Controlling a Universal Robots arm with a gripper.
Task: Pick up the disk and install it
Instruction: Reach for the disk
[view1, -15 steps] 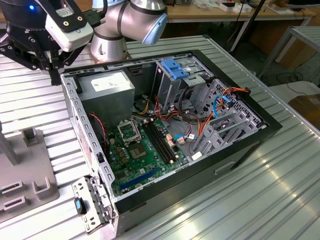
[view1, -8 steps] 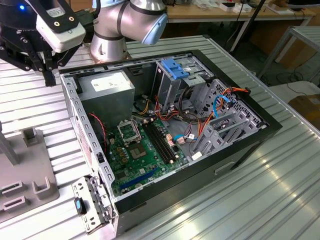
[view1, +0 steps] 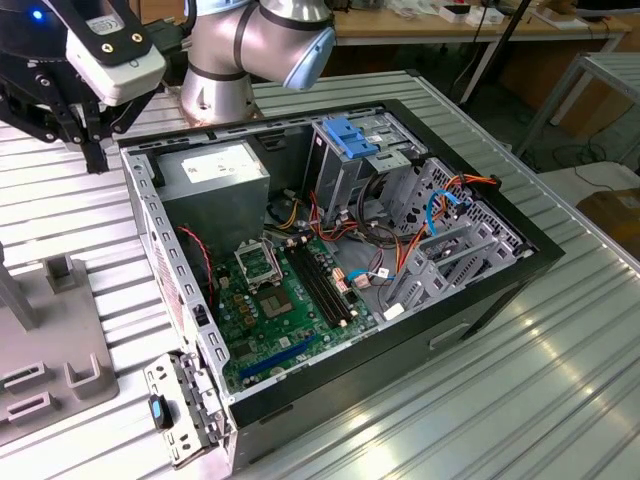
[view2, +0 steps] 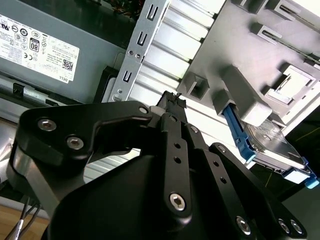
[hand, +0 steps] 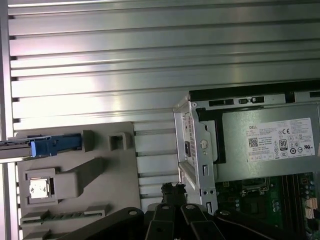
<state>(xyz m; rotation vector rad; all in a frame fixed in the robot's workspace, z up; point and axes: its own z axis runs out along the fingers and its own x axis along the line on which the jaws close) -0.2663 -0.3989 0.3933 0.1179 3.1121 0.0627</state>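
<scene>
Gripper (view2: 172, 99) is pinched closed on nothing, fingertips pressed together. It hangs over the ribbed metal table (hand: 150, 60) between the grey holder plate (hand: 100, 200) and the open PC case (view1: 500, 295), right by the power supply (hand: 270, 150) corner. The disk (view2: 272, 147) sits slotted in the holder (blue rails poking out), apart from the gripper and not in the case yet.

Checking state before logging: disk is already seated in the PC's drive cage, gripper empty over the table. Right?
No. The second wrist view shows the disk resting in the grey fixture on the table, outside the PC case. The gripper is empty over the table.
</scene>
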